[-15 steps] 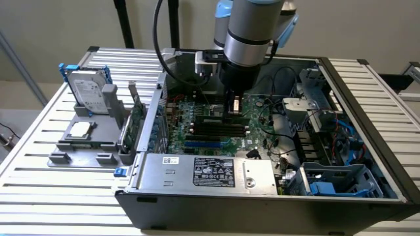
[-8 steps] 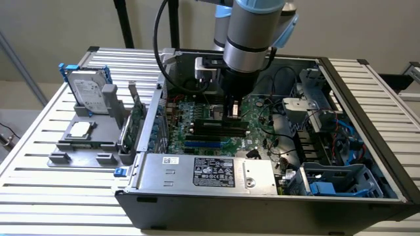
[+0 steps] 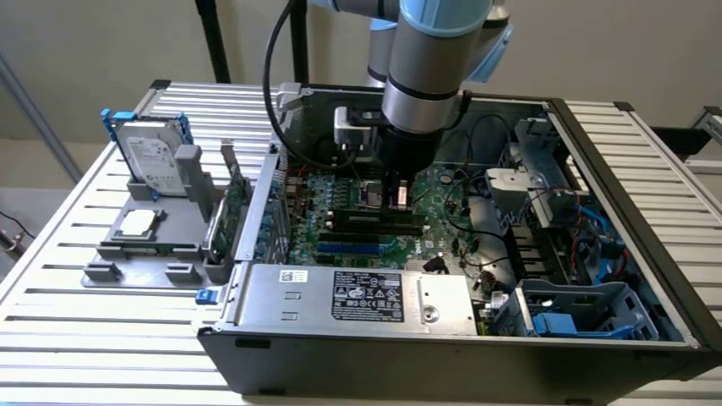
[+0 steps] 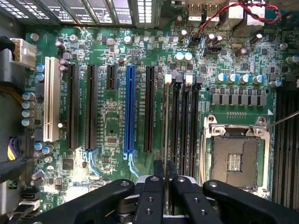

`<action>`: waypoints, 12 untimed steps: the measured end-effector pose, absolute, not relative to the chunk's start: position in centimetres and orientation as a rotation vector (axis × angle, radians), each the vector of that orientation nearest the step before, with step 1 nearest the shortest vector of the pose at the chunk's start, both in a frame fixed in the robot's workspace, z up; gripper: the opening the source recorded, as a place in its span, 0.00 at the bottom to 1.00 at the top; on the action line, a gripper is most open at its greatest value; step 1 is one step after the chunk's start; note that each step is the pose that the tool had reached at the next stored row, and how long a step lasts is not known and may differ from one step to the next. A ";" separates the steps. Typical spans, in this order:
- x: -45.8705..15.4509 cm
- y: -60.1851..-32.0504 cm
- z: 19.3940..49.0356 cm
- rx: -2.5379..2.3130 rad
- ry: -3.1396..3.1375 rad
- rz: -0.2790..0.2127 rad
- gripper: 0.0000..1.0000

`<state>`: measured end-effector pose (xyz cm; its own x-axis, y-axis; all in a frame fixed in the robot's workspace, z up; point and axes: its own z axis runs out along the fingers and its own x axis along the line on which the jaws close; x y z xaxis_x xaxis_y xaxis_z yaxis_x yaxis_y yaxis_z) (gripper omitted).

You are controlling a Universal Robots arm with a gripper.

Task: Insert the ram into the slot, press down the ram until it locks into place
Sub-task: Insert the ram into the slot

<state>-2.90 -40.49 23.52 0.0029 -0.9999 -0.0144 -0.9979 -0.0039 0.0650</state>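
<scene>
My gripper (image 4: 166,171) is low over the green motherboard (image 4: 107,154) inside the open computer case, and in the exterior view the gripper (image 3: 395,201) sits at the board's middle. Its two black fingers (image 4: 158,169) are shut on the ram (image 4: 167,126), which I see edge-on as a thin line. The ram stands along the outermost of several parallel black memory sockets, the slot (image 4: 166,93), beside the sockets (image 4: 187,126). A pale end clip (image 4: 168,78) marks the slot's far end. How deep the ram sits cannot be told.
A bright blue slot (image 4: 130,109) and a white slot (image 4: 50,105) run parallel to the sockets. The open CPU socket (image 4: 236,156) lies on the other side. The case holds a power supply (image 3: 361,296) and a drive cage (image 3: 587,309). A hard drive (image 3: 152,156) stands outside on a grey fixture.
</scene>
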 end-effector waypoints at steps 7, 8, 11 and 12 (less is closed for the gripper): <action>-3.0 -40.2 23.1 2.200 -2.192 -0.085 0.13; -3.0 -40.2 23.1 2.201 -2.193 -0.084 0.13; -3.0 -40.2 23.0 2.203 -2.194 -0.081 0.13; -3.1 -40.2 23.0 2.203 -2.194 -0.080 0.13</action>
<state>-3.07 -40.22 22.99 0.0034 -0.9999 -0.0145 -0.9983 -0.0043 0.0585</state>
